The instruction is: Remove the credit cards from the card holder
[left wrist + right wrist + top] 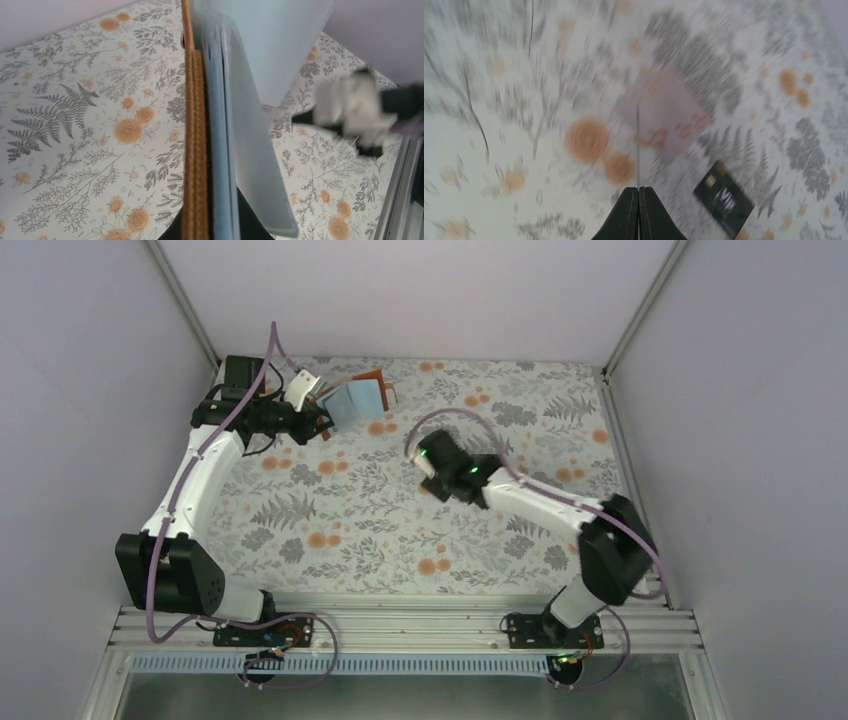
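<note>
Right wrist: right gripper [638, 192] pinches edge-on card [638, 145] over pink card [664, 117], black card [724, 200] nearby; left gripper [322, 425] clamps card holder [355, 402]. Likely last card; next, release it.

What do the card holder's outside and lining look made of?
Card holder: outside looks like matte rust-brown leather, judging by its textured, stitched-looking edge; could be faux. Lining: smooth, pale blue-grey, probably synthetic, though the look leaves it open.
</note>
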`<action>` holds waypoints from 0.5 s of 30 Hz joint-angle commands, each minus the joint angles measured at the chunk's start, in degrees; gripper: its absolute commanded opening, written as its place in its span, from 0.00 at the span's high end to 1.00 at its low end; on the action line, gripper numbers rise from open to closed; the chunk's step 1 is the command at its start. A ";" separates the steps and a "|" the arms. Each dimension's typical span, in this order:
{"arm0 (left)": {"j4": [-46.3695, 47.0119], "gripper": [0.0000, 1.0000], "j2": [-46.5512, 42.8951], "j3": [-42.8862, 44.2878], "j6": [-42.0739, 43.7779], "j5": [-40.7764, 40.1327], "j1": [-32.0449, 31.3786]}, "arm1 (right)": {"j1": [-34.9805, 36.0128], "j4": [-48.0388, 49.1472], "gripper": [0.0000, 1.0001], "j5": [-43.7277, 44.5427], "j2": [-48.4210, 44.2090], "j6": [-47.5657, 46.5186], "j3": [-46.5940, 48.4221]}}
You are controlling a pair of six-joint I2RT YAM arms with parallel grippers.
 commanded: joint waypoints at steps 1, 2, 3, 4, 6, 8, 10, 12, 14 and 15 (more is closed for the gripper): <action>1.83 0.98 -1.05 -0.48 -1.08 1.42 0.01 | 6.62 -2.10 0.96 18.22 5.69 -9.54 -5.77; 1.79 0.98 -1.09 -0.56 -1.03 1.59 0.01 | 7.99 -0.90 0.96 18.97 6.61 -10.93 -7.13; 1.81 0.98 -0.99 -0.57 -0.98 1.70 -0.03 | 9.33 0.38 0.96 20.58 7.04 -11.87 -8.57; 1.77 0.97 -0.95 -0.57 -0.93 1.87 0.00 | 10.42 0.95 0.96 21.68 7.12 -12.62 -9.32; 1.70 0.97 -0.94 -0.57 -0.85 2.39 0.01 | 12.23 2.06 0.96 22.43 9.11 -14.25 -10.91; 1.69 0.98 -0.97 -0.57 -0.72 2.67 0.00 | 13.75 3.90 0.96 21.24 8.92 -16.32 -13.21; 1.59 0.98 -1.03 -0.52 -0.60 2.94 0.01 | 15.21 6.68 0.96 21.01 9.10 -19.05 -15.73; 1.56 0.98 -1.16 -0.57 -0.51 3.20 0.01 | 16.38 8.07 0.96 20.94 10.39 -20.20 -16.32; 1.57 0.98 -1.22 -0.60 -0.41 3.39 0.01 | 17.23 8.52 0.96 19.77 12.03 -21.05 -16.10; 1.46 0.98 -1.22 -0.55 -0.41 3.40 0.01 | 17.43 8.94 0.96 19.50 12.80 -21.48 -16.25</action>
